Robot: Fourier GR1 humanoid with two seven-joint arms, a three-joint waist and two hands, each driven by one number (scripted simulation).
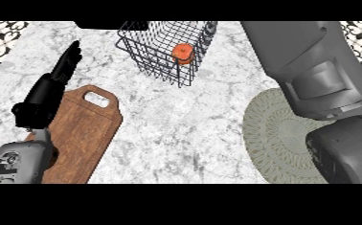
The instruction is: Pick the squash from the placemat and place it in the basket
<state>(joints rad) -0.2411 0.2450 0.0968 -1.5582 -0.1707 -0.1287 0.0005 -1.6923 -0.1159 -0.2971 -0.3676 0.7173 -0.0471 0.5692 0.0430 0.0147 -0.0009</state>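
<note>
Left hand [58, 73] rests at the left edge, fingers straight and holding nothing, above a wooden cutting board [81, 133]. Only the right forearm shows, over the round placemat [272, 138]; its hand is out of view. An orange squash [183, 52] sits inside the wire basket [152, 59].

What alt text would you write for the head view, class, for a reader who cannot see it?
An orange squash sits inside a black wire basket on a marble counter. The left hand rests open above a wooden cutting board; the right forearm crosses a round grey placemat, its hand unseen.
</note>
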